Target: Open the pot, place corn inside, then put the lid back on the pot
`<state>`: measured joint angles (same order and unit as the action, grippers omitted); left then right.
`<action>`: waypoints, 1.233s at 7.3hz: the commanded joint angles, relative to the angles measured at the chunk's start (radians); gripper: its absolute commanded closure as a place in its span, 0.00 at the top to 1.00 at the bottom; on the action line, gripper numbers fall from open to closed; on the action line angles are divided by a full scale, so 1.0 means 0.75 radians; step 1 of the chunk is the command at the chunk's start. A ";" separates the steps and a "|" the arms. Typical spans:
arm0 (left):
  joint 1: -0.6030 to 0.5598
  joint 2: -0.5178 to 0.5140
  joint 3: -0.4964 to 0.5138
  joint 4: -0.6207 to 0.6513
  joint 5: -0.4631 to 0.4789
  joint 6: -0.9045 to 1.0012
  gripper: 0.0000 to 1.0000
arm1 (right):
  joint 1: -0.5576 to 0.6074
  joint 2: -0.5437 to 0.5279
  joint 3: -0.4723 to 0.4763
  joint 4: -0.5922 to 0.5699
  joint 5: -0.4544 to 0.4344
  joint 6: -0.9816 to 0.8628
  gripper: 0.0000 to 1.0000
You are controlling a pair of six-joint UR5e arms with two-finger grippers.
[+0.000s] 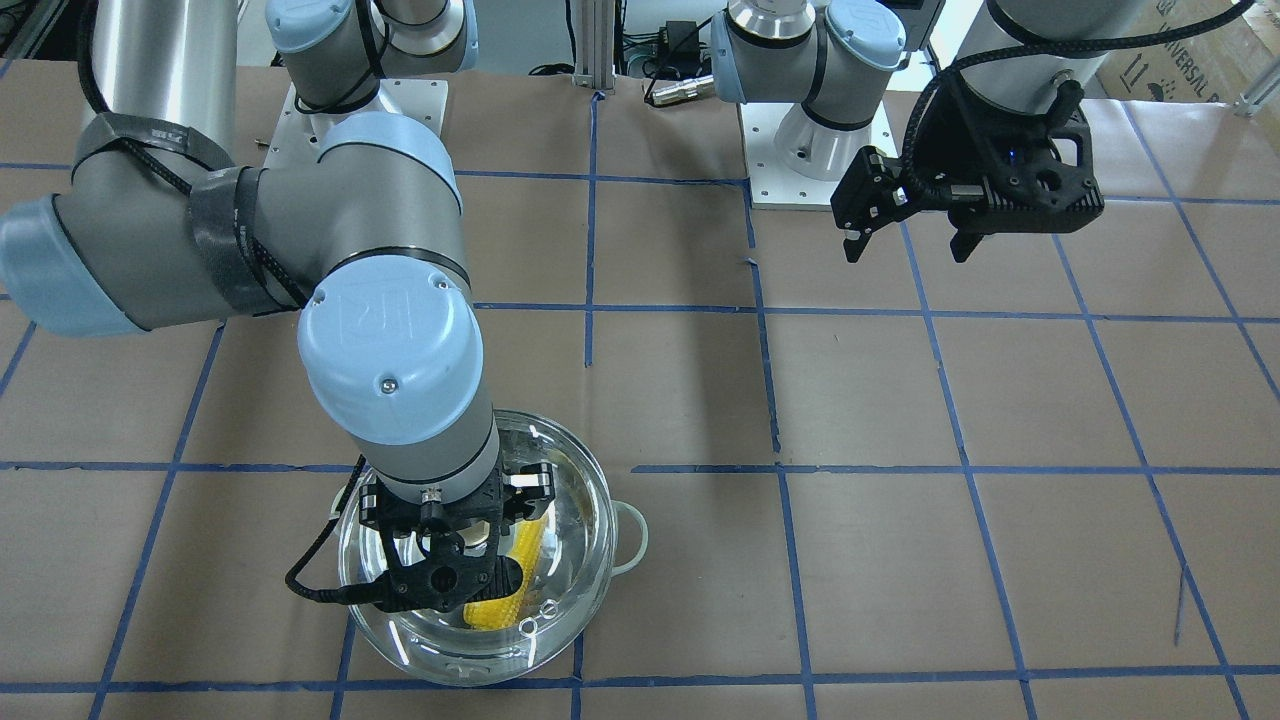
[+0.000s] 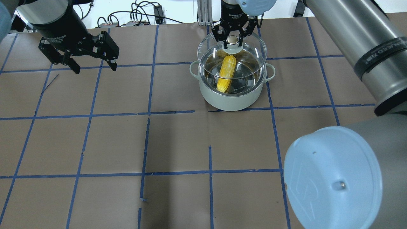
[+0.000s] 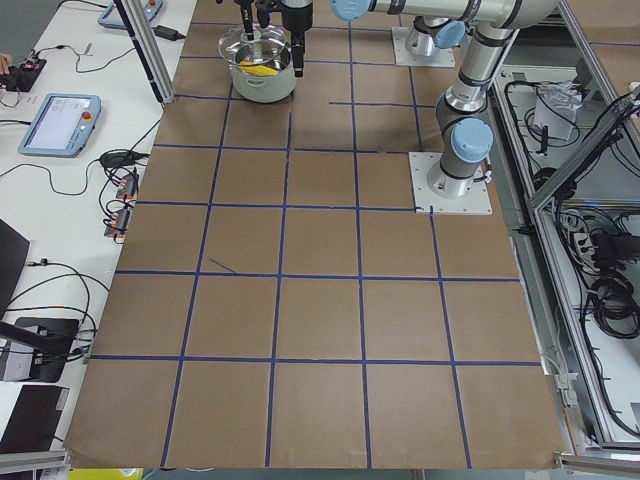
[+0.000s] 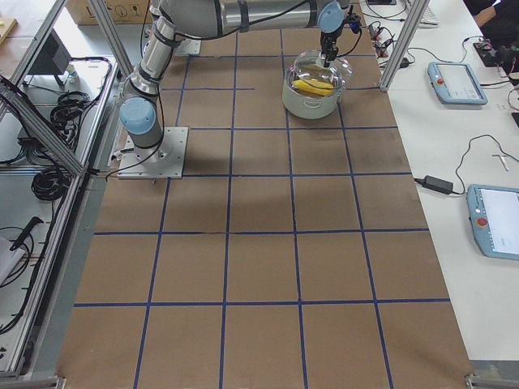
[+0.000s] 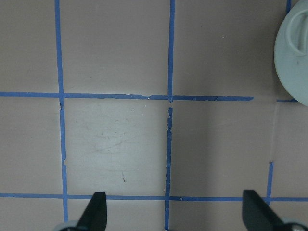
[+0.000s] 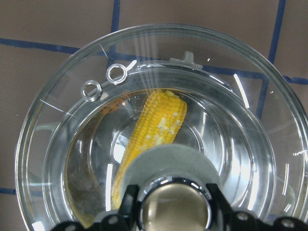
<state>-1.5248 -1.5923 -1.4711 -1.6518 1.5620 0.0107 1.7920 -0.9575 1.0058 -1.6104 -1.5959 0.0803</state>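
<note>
Your right tool [image 2: 233, 39] clamped on the lid [image 2: 251, 47], pot [image 2: 229, 98] just beneath it, corn [image 2: 226, 73] lying inside the pot, your left tool [image 2: 95, 70] spread wide over the bench [image 2: 178, 143].

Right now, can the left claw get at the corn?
Probably not. The lid, gripped by the right claw, hangs over the pot and covers the corn; the left claw is open, off to the side.

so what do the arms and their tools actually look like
The left arm and right arm are silver-grey tubes with rounded pale blue joint caps, one cap embossed with a logo. A black braided cable runs along each; dark tape straps it on the right arm. The left tool and right tool are black, angular, two-fingered; the left's body carries white lettering.
</note>
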 commanded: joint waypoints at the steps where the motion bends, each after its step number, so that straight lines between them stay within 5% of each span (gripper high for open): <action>1: 0.000 0.000 -0.002 0.000 0.002 0.000 1.00 | 0.004 -0.028 0.023 0.006 0.001 -0.001 0.21; 5: 0.000 0.000 -0.002 0.002 -0.001 -0.002 1.00 | 0.002 -0.177 0.360 -0.237 0.015 -0.005 0.21; 9: 0.000 -0.002 -0.002 0.002 -0.001 -0.002 1.00 | 0.004 -0.155 0.371 -0.279 0.015 0.008 0.21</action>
<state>-1.5248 -1.5932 -1.4726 -1.6506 1.5616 0.0092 1.7947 -1.0772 1.2807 -1.8106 -1.5861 0.0849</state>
